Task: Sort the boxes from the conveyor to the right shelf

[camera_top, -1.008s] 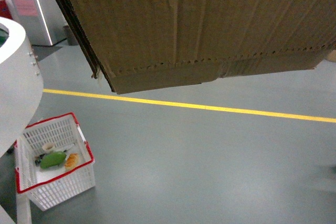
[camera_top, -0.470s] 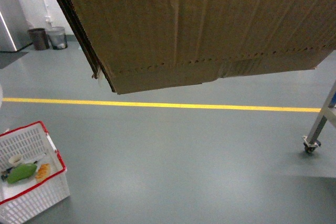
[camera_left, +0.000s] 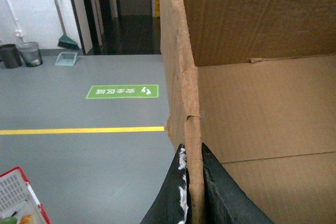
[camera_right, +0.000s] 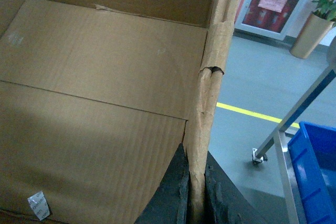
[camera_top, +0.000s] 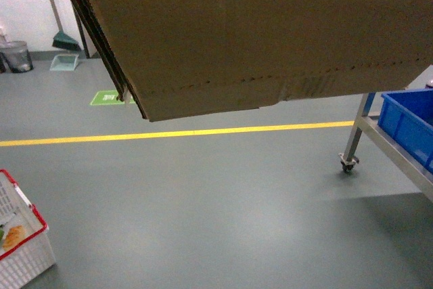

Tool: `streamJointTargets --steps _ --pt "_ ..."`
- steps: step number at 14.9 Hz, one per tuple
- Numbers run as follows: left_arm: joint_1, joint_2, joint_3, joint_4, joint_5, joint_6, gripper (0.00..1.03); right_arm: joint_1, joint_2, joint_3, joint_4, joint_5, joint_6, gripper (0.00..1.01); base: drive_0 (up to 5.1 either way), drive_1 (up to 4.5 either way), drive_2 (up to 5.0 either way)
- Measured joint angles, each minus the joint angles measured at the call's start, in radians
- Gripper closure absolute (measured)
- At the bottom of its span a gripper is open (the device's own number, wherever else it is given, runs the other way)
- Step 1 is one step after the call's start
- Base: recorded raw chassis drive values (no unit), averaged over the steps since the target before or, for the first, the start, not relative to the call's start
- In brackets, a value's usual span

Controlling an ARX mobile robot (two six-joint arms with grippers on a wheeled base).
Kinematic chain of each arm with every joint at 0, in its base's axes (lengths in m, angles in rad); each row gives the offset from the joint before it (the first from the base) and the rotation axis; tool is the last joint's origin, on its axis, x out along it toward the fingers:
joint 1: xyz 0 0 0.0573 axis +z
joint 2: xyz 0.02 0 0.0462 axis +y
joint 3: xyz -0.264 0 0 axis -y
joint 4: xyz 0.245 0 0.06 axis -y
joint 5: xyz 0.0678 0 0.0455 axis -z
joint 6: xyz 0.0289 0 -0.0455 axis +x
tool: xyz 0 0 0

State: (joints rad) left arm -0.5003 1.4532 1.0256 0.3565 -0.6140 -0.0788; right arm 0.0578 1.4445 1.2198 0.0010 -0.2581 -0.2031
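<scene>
A large brown cardboard box hangs off the floor and fills the top of the head view, hiding both grippers there. In the left wrist view my left gripper is shut on the frayed top edge of the box's left wall. My right gripper is shut on the opposite wall's edge, with the box's bare inside beside it. The right shelf enters at the right as a steel leg on a caster; its frame also shows in the right wrist view. The conveyor is out of view.
A blue bin sits on the shelf. A white basket with a red rim stands low left. A yellow line crosses the grey floor, with a green floor sign, dustpan and waste bin beyond.
The view has swung right: the basket slid to the left edge and the conveyor's white rim slid out of view, and the shelf with the blue bin came in at the right. Both grippers still hold the box.
</scene>
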Motion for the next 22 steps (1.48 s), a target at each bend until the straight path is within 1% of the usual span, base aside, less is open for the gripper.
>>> streamJointTargets --steps 15,17,22 --pt "-0.002 0.000 0.000 0.003 0.000 0.000 1.00 0.000 0.002 0.000 0.005 0.000 0.000 0.99 -1.5 -1.62 -1.5" --pt "0.006 0.000 0.000 0.000 0.000 0.000 1.00 0.002 0.007 0.000 0.006 0.000 0.000 0.99 2.1 -6.05 -1.4" --pt "0.002 0.001 0.000 0.002 0.000 0.001 1.00 0.001 0.007 0.000 0.006 0.001 0.000 0.99 2.2 -5.99 -1.4"
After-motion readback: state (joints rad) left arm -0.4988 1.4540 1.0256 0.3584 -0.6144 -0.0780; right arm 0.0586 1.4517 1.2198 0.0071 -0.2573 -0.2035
